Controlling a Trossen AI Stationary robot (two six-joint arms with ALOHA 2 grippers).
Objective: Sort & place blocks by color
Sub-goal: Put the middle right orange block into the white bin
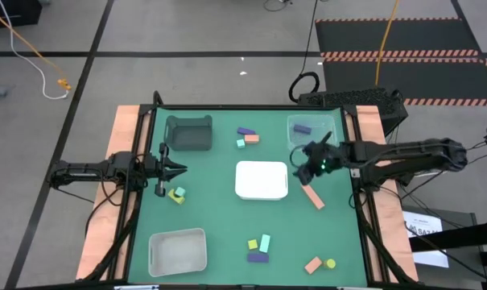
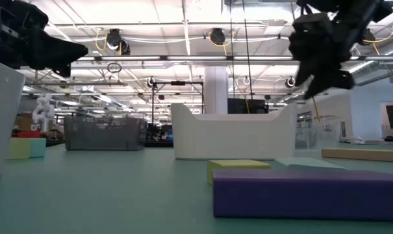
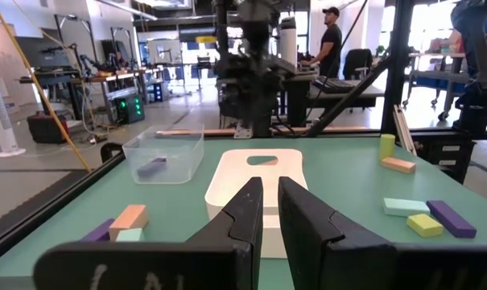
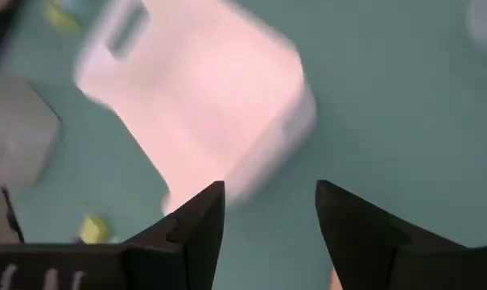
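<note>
While the left gripper (image 1: 177,169) is waiting shut near the table's left edge, the right gripper (image 1: 306,167) is hanging open and empty between the white tray (image 1: 262,180) and a salmon bar (image 1: 312,196) – probably lining up on it; one purple block (image 1: 301,127) is lying in the clear tray (image 1: 311,129) at the far right corner – other blocks are sitting loose.

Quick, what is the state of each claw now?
Left claw: closed, holding nothing.
Right claw: open, holding nothing.
</note>
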